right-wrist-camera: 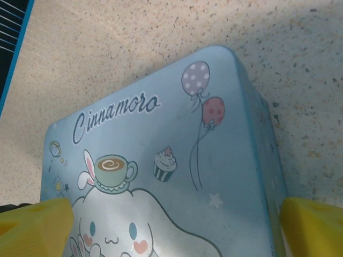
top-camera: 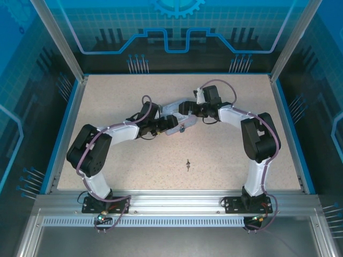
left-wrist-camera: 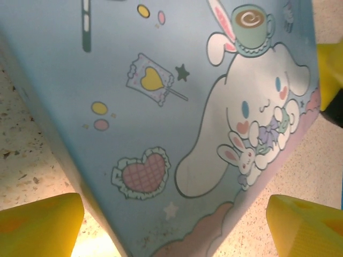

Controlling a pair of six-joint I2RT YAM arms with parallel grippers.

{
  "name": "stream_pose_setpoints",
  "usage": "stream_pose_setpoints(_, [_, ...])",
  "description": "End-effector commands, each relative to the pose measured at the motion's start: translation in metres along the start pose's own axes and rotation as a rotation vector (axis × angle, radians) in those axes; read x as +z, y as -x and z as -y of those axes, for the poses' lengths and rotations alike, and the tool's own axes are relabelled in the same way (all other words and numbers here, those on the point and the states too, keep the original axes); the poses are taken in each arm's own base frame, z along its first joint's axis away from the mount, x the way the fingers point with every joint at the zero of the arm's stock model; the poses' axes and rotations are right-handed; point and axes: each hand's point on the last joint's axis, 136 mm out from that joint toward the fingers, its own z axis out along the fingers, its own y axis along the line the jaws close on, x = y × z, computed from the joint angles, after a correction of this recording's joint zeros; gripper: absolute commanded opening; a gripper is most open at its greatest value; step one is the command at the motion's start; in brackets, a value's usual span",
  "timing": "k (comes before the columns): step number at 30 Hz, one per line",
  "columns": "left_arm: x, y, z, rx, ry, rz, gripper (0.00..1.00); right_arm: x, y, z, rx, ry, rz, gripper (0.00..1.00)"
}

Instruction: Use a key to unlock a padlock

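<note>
We read the small dark sliver on the speckled table [top-camera: 107, 107] as the key [top-camera: 187, 164]. It lies flat and alone, well apart from both claws on the side toward the arm bases. We judge it light, stiff and slick, and so thin that it will be awkward to lift off the surface. The best hold looks to be across the head, leaving the shaft free, but we cannot make out which end the head is.

The padlock [top-camera: 182, 128] we take to be the tiny grey-dark lump just beside the tip of the left claw [left-wrist-camera: 171, 227], at the near edge of the Cinnamoroll tin [right-wrist-camera: 177, 160]. It looks hard and compact. If it hangs from a clasp it will likely swing, so the body should be pinched rather than the shackle. The shackle, the keyhole and how it attaches are too small to tell.

The left claw is spread wide, its yellow fingers [left-wrist-camera: 40, 225] on either side of a corner of the tin, with bare table visible beside one of them. The right claw [right-wrist-camera: 172, 227] is spread just as wide, astride the tin's other end. Neither pinches anything that we can see.

The lid runs past the frame edges in both wrist views. We cannot identify a yellow shape at the right margin of the left wrist view.
</note>
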Motion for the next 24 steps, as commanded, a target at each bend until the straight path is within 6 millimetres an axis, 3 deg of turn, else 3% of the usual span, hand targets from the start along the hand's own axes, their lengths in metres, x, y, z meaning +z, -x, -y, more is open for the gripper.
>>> stream_pose_setpoints(1, [-0.016,0.01,0.003,0.028,-0.012,0.062,0.91,-0.01,0.012,-0.005,-0.026,-0.036,0.013,1.0])
stream_pose_setpoints(7, [-0.035,0.02,-0.003,0.02,-0.013,0.112,0.93,-0.03,0.031,-0.001,-0.042,-0.109,0.051,1.0])
stream_pose_setpoints(11, [-0.057,0.03,-0.005,0.033,-0.004,0.181,0.94,-0.057,0.038,0.006,-0.047,-0.18,0.083,1.0])
stream_pose_setpoints(14, [-0.078,0.039,-0.008,0.043,0.01,0.25,0.94,-0.081,0.031,0.005,-0.054,-0.213,0.101,1.0])
stream_pose_setpoints(19, [-0.116,0.051,-0.017,0.089,0.053,0.392,0.97,-0.119,-0.006,-0.006,-0.016,-0.205,0.1,0.99])
stream_pose_setpoints(24, [-0.152,0.06,-0.031,0.078,0.084,0.53,0.99,-0.142,-0.067,-0.022,0.086,-0.172,0.046,0.97])
